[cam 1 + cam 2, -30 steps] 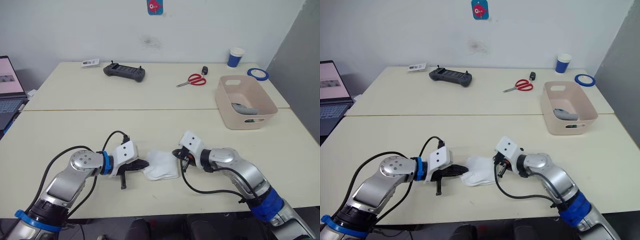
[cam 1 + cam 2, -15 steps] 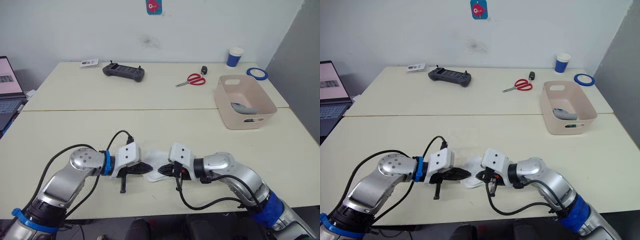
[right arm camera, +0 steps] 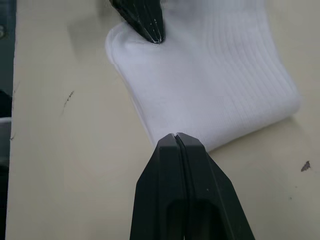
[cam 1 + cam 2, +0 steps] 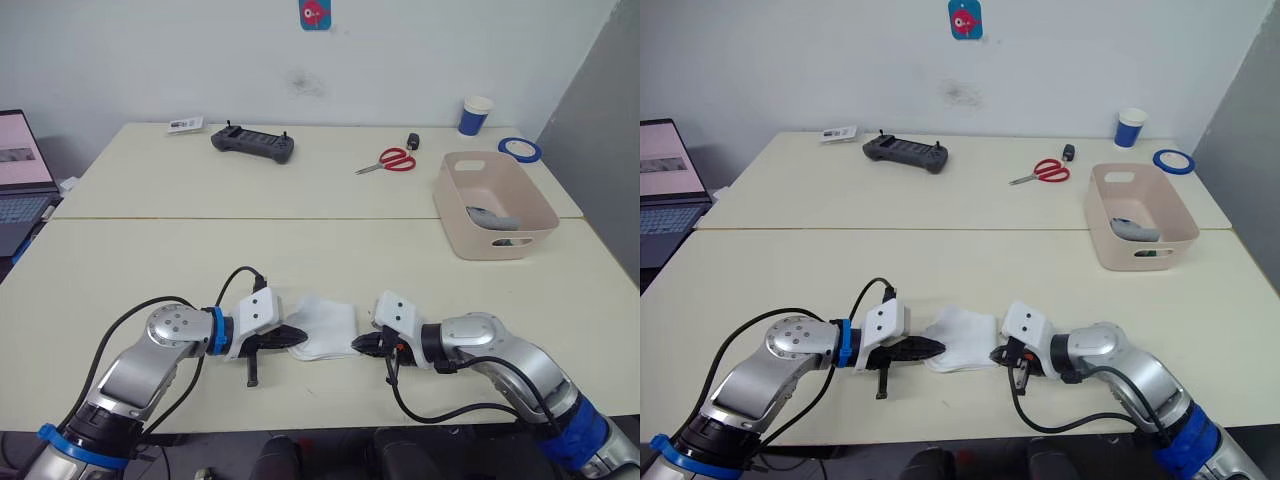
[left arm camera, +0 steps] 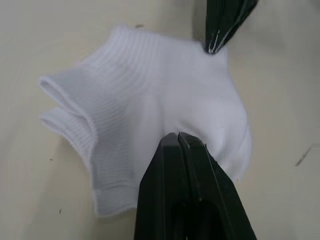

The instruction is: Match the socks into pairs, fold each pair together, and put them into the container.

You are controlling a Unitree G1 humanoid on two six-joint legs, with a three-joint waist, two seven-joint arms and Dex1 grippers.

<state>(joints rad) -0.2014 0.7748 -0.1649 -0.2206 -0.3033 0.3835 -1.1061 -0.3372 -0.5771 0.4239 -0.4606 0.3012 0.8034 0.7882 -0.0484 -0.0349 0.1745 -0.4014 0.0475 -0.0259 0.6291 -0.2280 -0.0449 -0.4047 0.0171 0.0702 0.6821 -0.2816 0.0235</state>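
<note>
no text, label, brand or number can be read on anything here.

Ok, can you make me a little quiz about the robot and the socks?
1. True or false: the left gripper and the right gripper sit at opposite ends of the white socks.
2. What lies in the pink tub? A) a grey sock B) the scissors C) the blue cup
3. Fill in: the red scissors lie on the far table between the black controller and the ____.

Key: 1 true. 2 A, a grey sock. 3 tub.
</note>
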